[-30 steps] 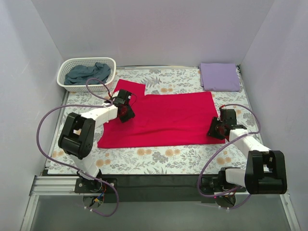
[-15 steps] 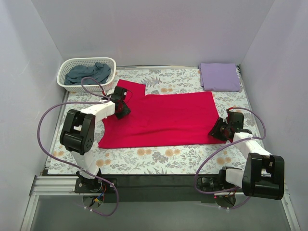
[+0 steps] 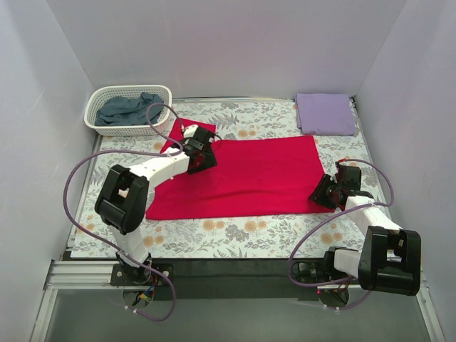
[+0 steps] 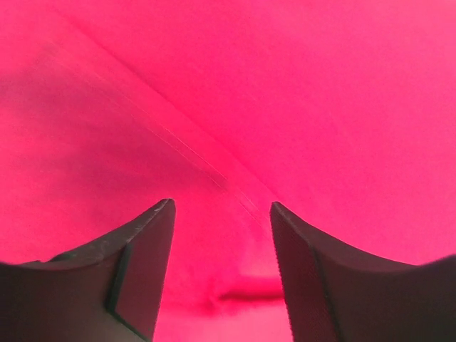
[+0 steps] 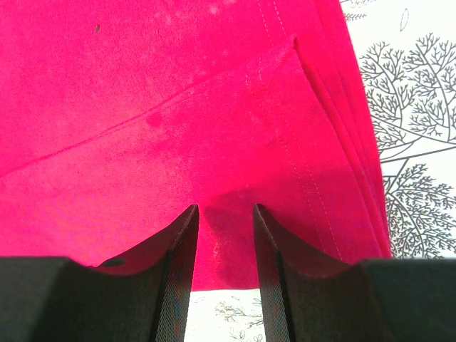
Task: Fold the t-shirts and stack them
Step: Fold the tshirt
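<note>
While the crimson t-shirt [image 3: 249,174] lies spread flat mid-table on the floral covering [image 3: 235,231], I judge I'm in its folding step. My left gripper [image 4: 221,206] hangs over the far left sleeve area, jaws apart, grasping nothing. My right gripper [image 5: 224,210] straddles the near right hem, jaws narrowed; I can't tell if it pinches. Next, I reckon: pinch the sleeve, carry it across.

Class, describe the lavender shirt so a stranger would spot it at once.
On the floral table, look to the far right corner. The lavender shirt lies there, folded into a neat square. The red shirt is spread mid-table; the blue-grey shirt is bunched in a basket.
</note>
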You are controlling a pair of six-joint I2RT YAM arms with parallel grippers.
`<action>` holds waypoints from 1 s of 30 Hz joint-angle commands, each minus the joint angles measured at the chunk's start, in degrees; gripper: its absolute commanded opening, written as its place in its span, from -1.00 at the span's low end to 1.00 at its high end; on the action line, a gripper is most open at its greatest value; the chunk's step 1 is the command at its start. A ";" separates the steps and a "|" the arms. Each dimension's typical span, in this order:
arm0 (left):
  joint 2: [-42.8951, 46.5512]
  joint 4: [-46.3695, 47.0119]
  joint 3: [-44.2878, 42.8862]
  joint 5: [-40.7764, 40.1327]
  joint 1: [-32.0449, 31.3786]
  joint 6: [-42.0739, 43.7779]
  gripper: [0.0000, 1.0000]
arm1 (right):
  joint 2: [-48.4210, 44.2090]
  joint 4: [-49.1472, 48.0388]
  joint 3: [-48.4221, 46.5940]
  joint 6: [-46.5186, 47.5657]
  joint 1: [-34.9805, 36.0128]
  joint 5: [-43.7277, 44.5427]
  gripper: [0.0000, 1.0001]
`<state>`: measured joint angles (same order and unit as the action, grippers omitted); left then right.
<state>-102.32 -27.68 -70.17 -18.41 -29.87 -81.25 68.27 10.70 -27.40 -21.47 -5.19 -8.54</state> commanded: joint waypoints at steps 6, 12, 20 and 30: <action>-2.96 -5.01 -6.20 -9.88 -8.45 5.83 -0.17 | 1.52 5.65 2.08 1.17 -0.35 1.50 -0.24; -8.24 -6.07 -9.81 -12.52 -11.44 8.48 -0.27 | 1.34 5.65 2.09 1.35 -0.35 1.42 -0.24; -11.23 -6.60 -11.13 -11.82 -12.14 9.62 -0.30 | 1.25 5.65 2.09 1.44 -0.35 1.33 -0.24; -12.55 -6.51 -12.53 -12.61 -12.14 9.89 -0.74 | 1.25 5.56 2.17 1.52 -0.35 1.33 -0.24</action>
<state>-115.04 -34.22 -80.66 -28.62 -41.82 -71.90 68.29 10.68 -27.40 -21.02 -5.23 -8.82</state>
